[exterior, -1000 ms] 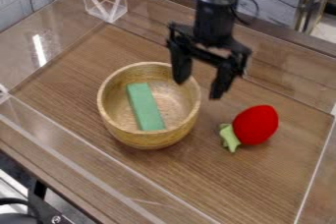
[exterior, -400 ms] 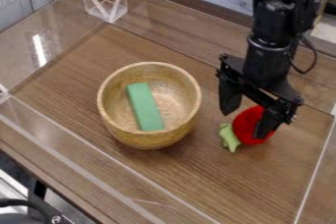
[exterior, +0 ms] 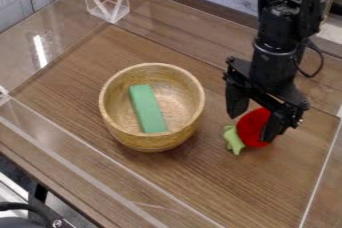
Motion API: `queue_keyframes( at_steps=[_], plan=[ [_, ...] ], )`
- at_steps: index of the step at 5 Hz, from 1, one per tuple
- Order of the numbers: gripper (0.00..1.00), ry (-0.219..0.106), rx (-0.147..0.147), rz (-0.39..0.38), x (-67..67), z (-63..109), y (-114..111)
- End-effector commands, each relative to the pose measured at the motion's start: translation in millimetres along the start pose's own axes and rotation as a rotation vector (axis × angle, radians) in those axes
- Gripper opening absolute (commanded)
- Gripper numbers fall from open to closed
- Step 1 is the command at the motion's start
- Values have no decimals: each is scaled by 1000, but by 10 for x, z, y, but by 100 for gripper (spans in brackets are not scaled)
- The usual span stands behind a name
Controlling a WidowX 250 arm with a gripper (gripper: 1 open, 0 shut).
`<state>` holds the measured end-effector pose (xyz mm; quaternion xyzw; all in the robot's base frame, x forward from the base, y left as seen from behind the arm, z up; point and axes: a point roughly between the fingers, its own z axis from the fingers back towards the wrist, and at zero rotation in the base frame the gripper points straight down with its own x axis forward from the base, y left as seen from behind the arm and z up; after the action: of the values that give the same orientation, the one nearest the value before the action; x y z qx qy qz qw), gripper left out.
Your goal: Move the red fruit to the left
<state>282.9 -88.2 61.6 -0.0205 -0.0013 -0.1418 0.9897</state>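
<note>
— How is the arm posed?
— Reached down from the upper right, the gripper (exterior: 267,100) pointed downward over the red fruit (exterior: 258,127), right of center; its jaws are spread.
— And the room around?
— The wooden bowl (exterior: 152,106) is set to the left; bare tabletop (exterior: 201,187) is seen below, the table's edge at lower left.
</note>
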Motion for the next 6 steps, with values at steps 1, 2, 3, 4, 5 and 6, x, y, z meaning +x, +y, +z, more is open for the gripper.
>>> queue_keyframes(
  at_steps=[1, 2, 3, 4, 5, 6],
  plan=[
    [0, -41, -3, -59, 6, -22, -37],
    [100, -58, -10, -98, -7, -104, -91],
    [100, -67, -7, -122, -6, -169, -128],
    [100, -78, 11, -82, 18, -85, -114],
    [100, -87, 23, -40, 35, 4, -109],
    [100, -96, 25, -57, 58, 16, -132]
  ],
)
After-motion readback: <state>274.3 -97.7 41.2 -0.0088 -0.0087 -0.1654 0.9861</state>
